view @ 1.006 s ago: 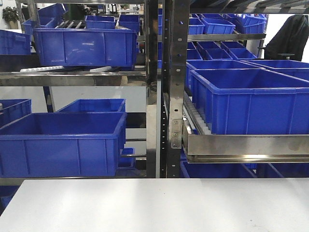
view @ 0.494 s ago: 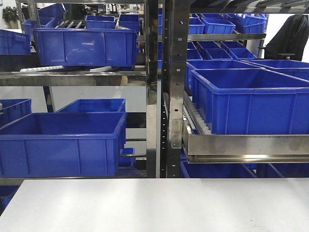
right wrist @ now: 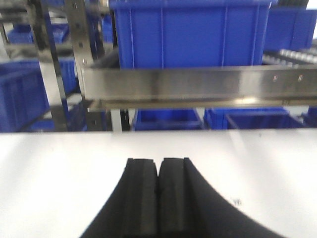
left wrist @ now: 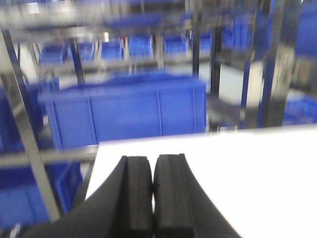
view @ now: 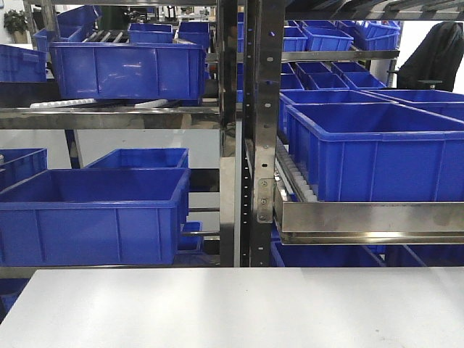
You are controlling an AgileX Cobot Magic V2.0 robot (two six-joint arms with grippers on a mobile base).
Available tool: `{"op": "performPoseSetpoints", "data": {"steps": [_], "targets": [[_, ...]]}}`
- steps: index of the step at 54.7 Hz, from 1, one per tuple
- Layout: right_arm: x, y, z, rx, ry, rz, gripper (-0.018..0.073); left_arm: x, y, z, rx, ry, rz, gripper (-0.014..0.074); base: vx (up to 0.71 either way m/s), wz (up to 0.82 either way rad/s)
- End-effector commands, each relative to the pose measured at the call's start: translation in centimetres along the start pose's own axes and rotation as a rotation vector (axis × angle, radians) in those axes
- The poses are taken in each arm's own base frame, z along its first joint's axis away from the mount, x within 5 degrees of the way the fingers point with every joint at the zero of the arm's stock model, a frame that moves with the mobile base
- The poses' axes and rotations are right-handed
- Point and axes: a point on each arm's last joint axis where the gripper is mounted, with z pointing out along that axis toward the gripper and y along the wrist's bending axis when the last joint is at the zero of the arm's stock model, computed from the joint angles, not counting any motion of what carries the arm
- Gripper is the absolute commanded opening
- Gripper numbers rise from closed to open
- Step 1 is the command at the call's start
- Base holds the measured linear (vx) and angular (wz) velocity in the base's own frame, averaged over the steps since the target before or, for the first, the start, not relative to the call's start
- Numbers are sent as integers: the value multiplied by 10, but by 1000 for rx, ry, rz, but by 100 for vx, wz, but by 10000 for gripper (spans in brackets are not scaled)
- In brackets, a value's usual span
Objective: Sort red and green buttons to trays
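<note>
1. A white desk (view: 232,308) fills the foreground, and steel racking (view: 257,130) stands just behind its far edge.
2. The red and green buttons and the trays are not shown in any of the three views, so their place cannot be told.
3. The left tool (left wrist: 153,186) is seen in its own blurred wrist view. Its black pads are pressed together with only a thin seam between them, and nothing is held. It is positioned over the desk, near the desk's left edge.
4. The right tool (right wrist: 158,186) is likewise drawn narrow, pad against pad, with nothing gripped. It is positioned over bare desk and pointed toward the far edge.
5. Beyond the desk on the left, a lower blue crate (view: 94,217) is set on a shelf of the racking. An upper blue crate (view: 127,69) is set on the shelf above it.
6. On the right, a large blue crate (view: 377,156) is carried on a roller track (view: 297,181) behind a steel rail (view: 370,217).
7. Further blue crates are seen on the shelves farther back.
</note>
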Motion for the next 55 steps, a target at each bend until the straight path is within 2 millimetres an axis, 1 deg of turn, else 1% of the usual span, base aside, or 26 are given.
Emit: {"op": "performPoseSetpoints", "data": {"steps": [1, 12, 15, 19, 31, 42, 55], "targets": [[-16, 0, 9, -1, -67, -11, 10, -10, 0, 11, 4, 2, 2, 293, 0, 0], [-13, 1, 25, -5, -21, -11, 50, 8, 0, 29, 3, 203, -9, 520, 0, 0], [-12, 1, 27, -5, -9, -11, 57, 12, 0, 33, 5, 237, -12, 568, 0, 0], [-11, 1, 30, -5, 6, -11, 65, 15, -1, 39, 8, 264, -9, 603, 0, 0], [-10, 1, 31, -5, 11, -11, 76, 21, -3, 56, 24, 294, -11, 598, 0, 0], [-9, 1, 31, -5, 16, -11, 83, 39, -4, 72, 32, 423, -10, 590, 0, 0], [-7, 0, 31, -3, 45, -12, 86, 52, -6, 89, 49, 455, -15, 590, 0, 0]]}}
